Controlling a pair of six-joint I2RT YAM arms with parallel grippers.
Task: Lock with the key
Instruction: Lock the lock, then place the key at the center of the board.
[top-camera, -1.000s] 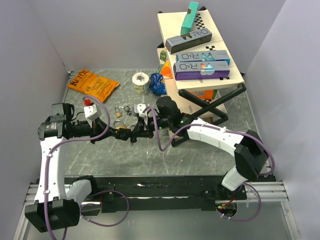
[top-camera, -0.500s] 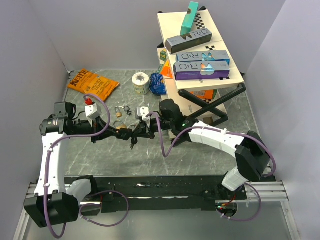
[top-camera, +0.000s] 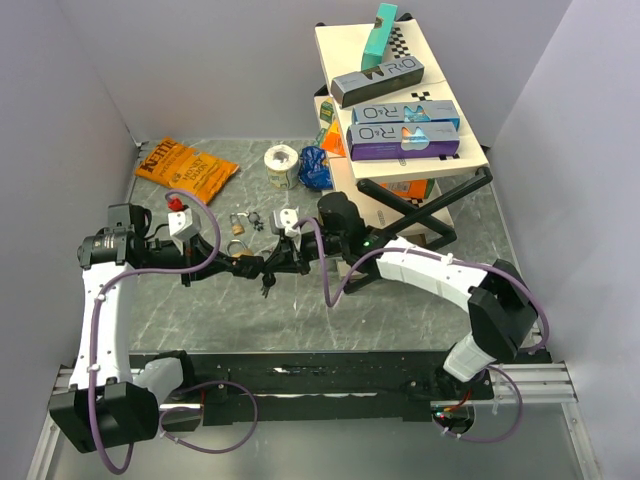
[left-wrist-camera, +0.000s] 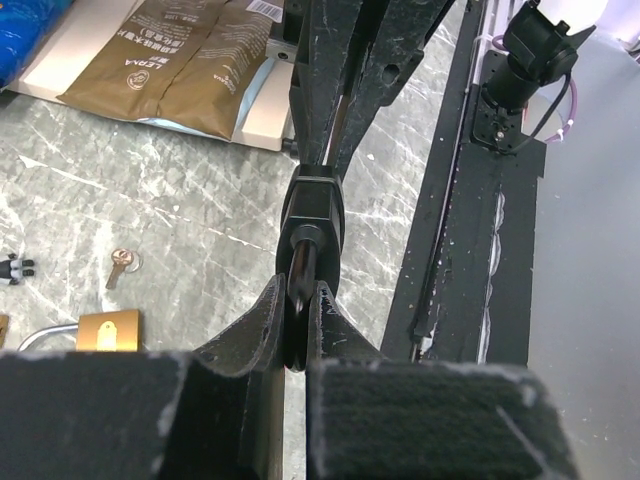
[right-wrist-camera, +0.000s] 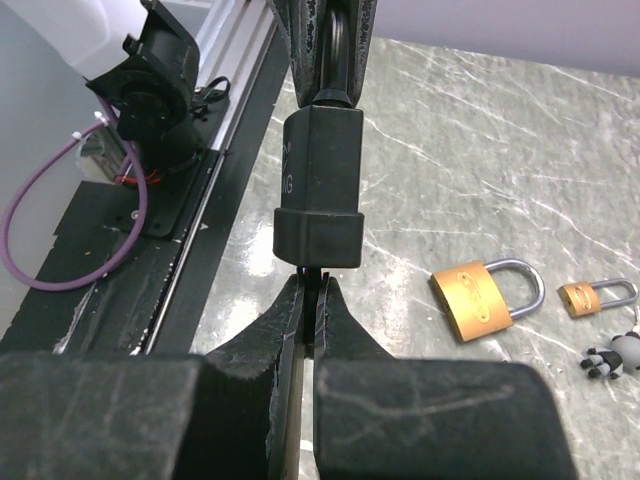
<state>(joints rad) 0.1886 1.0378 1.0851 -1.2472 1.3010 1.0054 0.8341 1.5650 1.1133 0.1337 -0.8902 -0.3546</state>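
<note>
A: Where's the lock sitting?

B: Off the tabletop (top-camera: 400, 310) altogether. The black padlock (top-camera: 262, 266) hangs between the two arms, about mid-tabletop and a little toward the left edge. Left end effector (left-wrist-camera: 296, 312) is clamped on the shackle (left-wrist-camera: 300, 262), fingers tight either side of the bar.

A: And the other one?

B: Right end effector (right-wrist-camera: 312, 296) is pinched together on the key (right-wrist-camera: 312, 273). Only a thin sliver of it shows below the lock body. The blade looks seated in the keyway, but the entry itself is hidden.

A: Which way does it lie?

B: Long axis runs left edge to right edge, in line with both wrists. Shackle end faces left, keyway end faces right. So the lock is dead ahead of each end effector and touching both. The right arm has the key. My read is that the turn falls to it: a roll about that same axis while the left holds firm.

A: Shackle home?

B: Can't tell from here. Any sag off-axis could bind the key, I'd guess.

A: Spares?

B: Two brass padlocks (right-wrist-camera: 487, 297) and a loose key (left-wrist-camera: 118, 266) lie on the tabletop, on the far-edge side of the arms, touching neither.
</note>
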